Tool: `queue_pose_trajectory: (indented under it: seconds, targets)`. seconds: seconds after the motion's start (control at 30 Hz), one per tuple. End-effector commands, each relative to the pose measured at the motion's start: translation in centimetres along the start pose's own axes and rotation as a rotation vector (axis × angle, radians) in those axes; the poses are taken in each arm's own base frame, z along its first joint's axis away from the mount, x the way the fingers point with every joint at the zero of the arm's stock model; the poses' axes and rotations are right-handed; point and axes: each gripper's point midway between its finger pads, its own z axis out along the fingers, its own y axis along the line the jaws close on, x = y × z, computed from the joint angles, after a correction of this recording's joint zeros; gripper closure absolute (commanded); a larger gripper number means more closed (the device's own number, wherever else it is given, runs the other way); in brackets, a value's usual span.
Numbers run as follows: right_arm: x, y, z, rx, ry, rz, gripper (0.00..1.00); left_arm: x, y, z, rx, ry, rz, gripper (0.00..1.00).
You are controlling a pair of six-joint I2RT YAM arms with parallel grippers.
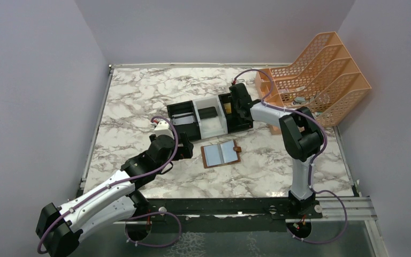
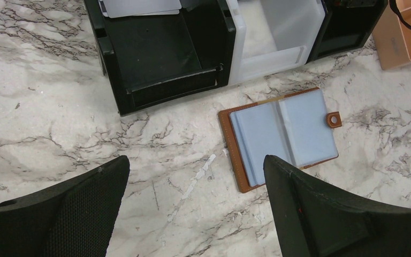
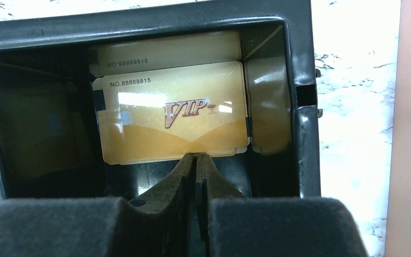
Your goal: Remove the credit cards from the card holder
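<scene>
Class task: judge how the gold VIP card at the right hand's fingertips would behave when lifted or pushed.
The gold card looks thin and flat: probably light, fairly stiff, flexing slightly. Its glossy face mirrors the lights, so it may slip. The right hand pinches only its near edge, so it could pivot.

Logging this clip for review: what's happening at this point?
The right gripper, shut, is down in the tray's right black compartment. Its tips sit at the edge of a gold VIP card that lies over another gold card. The left gripper hovers open by the card holder, which lies spread open on the table, its visible pockets looking empty.
</scene>
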Motion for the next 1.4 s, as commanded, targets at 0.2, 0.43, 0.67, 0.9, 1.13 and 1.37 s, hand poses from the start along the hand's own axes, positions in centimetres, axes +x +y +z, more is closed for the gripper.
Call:
queue_pose_trajectory:
  seconds: [0.2,0.43,0.67,0.9,1.13,1.37]
  targets:
    - [-4.4,0.2,-5.9,-0.07,-0.157,0.075,0.75,-0.2,-0.3,0.0,0.014,-0.004,-0.008,0.01]
    - [-4.8,-0.1,-13.6,-0.203,-0.261,0.176,0.28,-0.2,-0.5,0.0,0.03,-0.006,-0.016,0.01]
    - [-0.3,3.7,-18.8,-0.531,-0.254,0.256,0.2,0.0,-0.8,0.5,0.033,0.007,-0.024,0.01]
    - [5.7,8.4,-19.2,-0.545,-0.156,0.15,0.25,0.3,-0.1,0.7,-0.001,0.004,-0.031,0.01]
    - [9.0,12.6,-17.1,-0.464,-0.052,-0.03,0.33,-0.5,-0.1,0.1,-0.016,-0.003,-0.045,0.01]
    - [11.3,13.2,-15.2,-0.379,0.019,-0.095,0.37,-0.8,0.2,-0.4,-0.014,-0.031,-0.071,0.01]
